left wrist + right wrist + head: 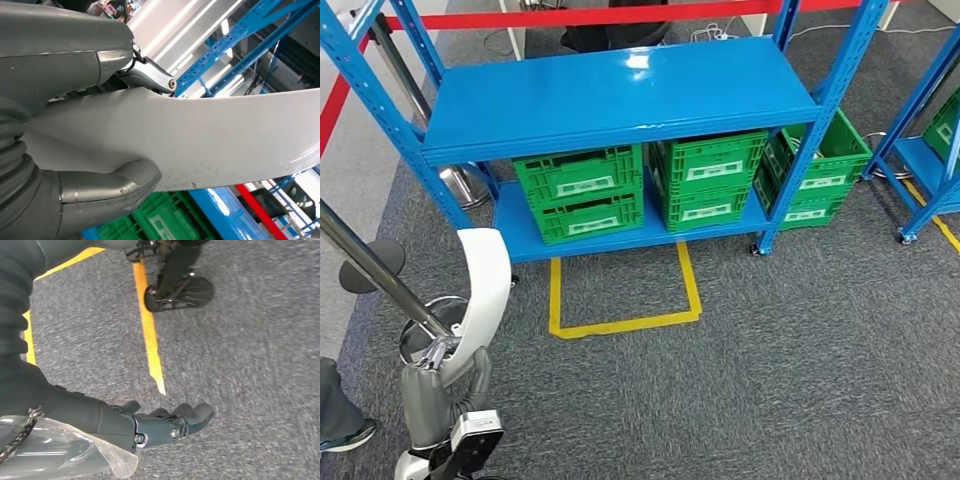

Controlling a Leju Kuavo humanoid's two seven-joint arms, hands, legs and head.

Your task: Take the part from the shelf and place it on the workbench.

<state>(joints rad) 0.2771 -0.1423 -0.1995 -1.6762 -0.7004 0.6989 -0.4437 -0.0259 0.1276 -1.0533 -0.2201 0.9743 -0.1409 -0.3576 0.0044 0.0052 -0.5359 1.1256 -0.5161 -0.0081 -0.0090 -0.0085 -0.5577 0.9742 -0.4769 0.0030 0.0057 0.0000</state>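
1. One part (487,290), white and curved, gripped by left hand (444,390) at lower left of head view, held up off the carpet (788,370) in front of the shelf (622,95).
2. Left wrist view: thumb (109,187) under the part (226,140), a finger (151,75) over its other side. Firm grip on its narrow end.
3. Right hand (166,422) hangs above the carpet, fingers nearly straight and slightly apart, holding nothing.
4. Shelf is blue; top board bare. Lower board carries green crates (580,190) stacked in pairs, white labels on their fronts.
5. Yellow tape (622,320) outlines a square on the carpet just in front of the shelf.
6. Red tape (569,17) runs behind the shelf.
7. Chrome stool base (433,320) sits just beside the left hand; a person's shoe (346,437) at the left edge.
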